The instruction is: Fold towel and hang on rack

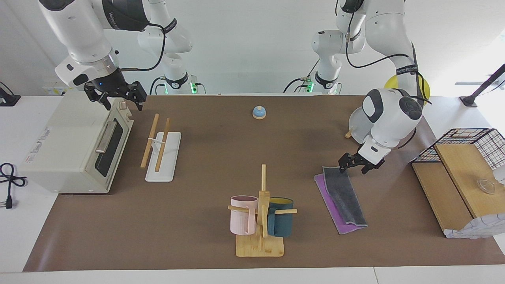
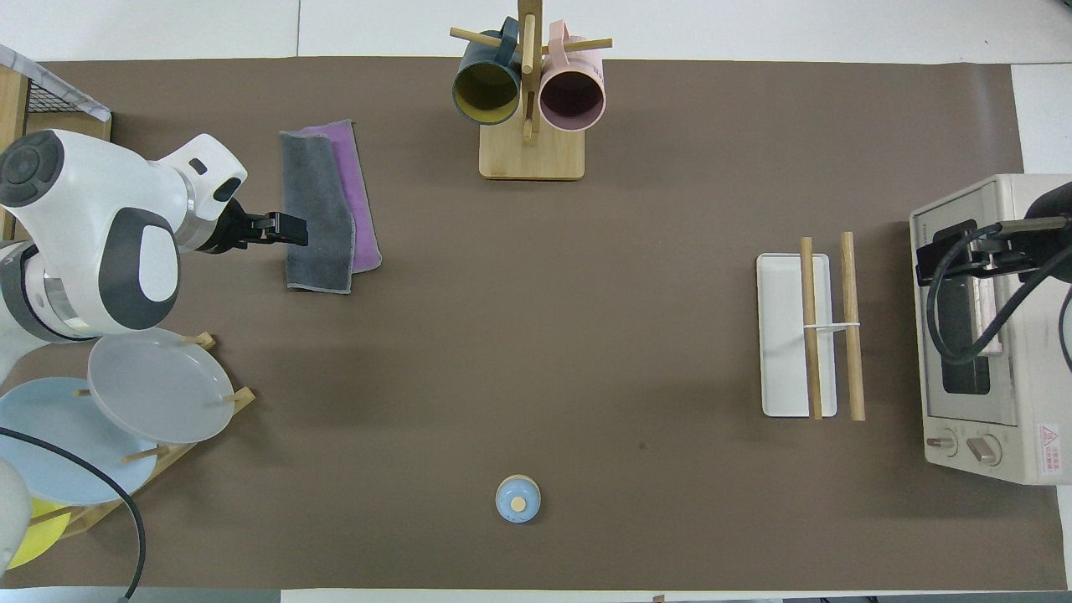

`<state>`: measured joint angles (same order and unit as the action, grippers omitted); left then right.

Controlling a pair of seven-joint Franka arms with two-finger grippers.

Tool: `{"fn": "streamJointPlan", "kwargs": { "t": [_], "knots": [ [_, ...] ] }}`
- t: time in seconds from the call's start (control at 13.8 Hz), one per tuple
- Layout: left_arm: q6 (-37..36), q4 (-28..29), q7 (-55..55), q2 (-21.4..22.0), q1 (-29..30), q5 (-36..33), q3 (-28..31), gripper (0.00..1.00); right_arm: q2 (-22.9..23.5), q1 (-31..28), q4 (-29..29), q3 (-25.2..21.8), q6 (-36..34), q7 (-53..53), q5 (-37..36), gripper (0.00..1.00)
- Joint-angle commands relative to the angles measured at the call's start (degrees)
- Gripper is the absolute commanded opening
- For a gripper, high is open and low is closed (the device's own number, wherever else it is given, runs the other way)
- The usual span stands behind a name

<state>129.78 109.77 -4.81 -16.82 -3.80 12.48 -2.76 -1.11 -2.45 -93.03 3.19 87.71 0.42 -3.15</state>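
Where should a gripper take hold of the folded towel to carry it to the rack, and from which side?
Probably the towel's short end nearer the robots, where the grey layer lies over the purple. That end sits beside the open left gripper, so coming down from above there should pinch both layers and let the strip hang for draping over the rack's rods. The right gripper waits over the oven.

The soft rectangular towel (image 1: 342, 199) (image 2: 327, 207) lies flat on the brown mat toward the left arm's end, folded lengthwise: dark grey face up, a purple strip exposed along one edge. The rack (image 1: 161, 148) (image 2: 809, 337), two parallel wooden rods on a flat white base, stands bare toward the right arm's end.
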Motion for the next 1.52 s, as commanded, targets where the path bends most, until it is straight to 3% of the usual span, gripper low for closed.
{"fn": "streamJointPlan", "kwargs": {
  "t": [0.0, 0.94, 1.23, 1.45],
  "knots": [
    [2.31, -1.66, -3.71, -4.17, 1.86, 4.82, -0.32, 1.00, -0.56, -0.89, -0.22, 0.42, -0.79, -1.30, 0.69, 1.00],
    [7.24, -0.87, -3.81, -6.64, 0.37, 7.12, -0.49, 0.80, -0.56, -0.89, -0.22, 0.42, -0.79, -1.30, 0.69, 1.00],
    [7.50, -0.43, -3.72, -6.64, -0.06, 7.21, -0.49, 0.51, -0.56, -0.80, -0.22, 0.42, -0.79, -1.30, 0.69, 1.00],
    [7.32, -0.43, -3.72, -6.56, 0.11, 7.21, -0.49, 0.16, -0.56, -0.89, -0.22, 0.42, -0.79, -1.30, 0.69, 1.00]
  ]
}}
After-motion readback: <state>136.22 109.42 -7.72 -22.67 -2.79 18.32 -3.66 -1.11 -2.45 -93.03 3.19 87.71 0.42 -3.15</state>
